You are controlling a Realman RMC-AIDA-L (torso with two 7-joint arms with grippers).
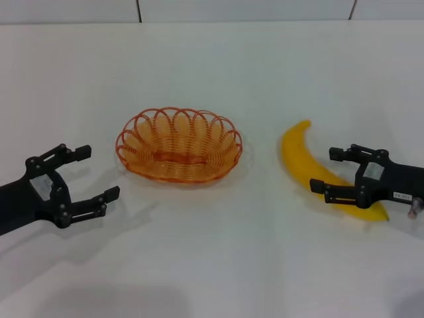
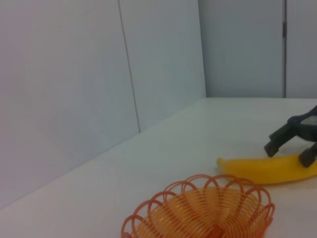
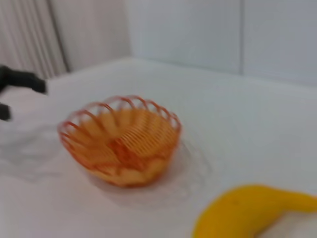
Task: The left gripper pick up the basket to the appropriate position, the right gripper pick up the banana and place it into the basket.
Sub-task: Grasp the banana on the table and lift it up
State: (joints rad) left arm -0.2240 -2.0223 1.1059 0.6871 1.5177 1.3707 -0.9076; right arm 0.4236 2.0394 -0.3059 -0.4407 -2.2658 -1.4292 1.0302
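The orange wire basket (image 1: 179, 147) stands empty in the middle of the white table. The yellow banana (image 1: 299, 154) lies flat to its right. My left gripper (image 1: 97, 173) is open and empty, low over the table a short way left of the basket, apart from it. My right gripper (image 1: 327, 170) is open over the banana's near half, one finger on each side of it, not closed on it. The left wrist view shows the basket (image 2: 203, 210), the banana (image 2: 262, 169) and the right gripper (image 2: 289, 154). The right wrist view shows the basket (image 3: 121, 141), the banana (image 3: 247, 213) and the left gripper (image 3: 17, 96).
The white table (image 1: 212, 265) runs to a pale wall (image 1: 212, 10) at the back. Nothing else stands on it in these views.
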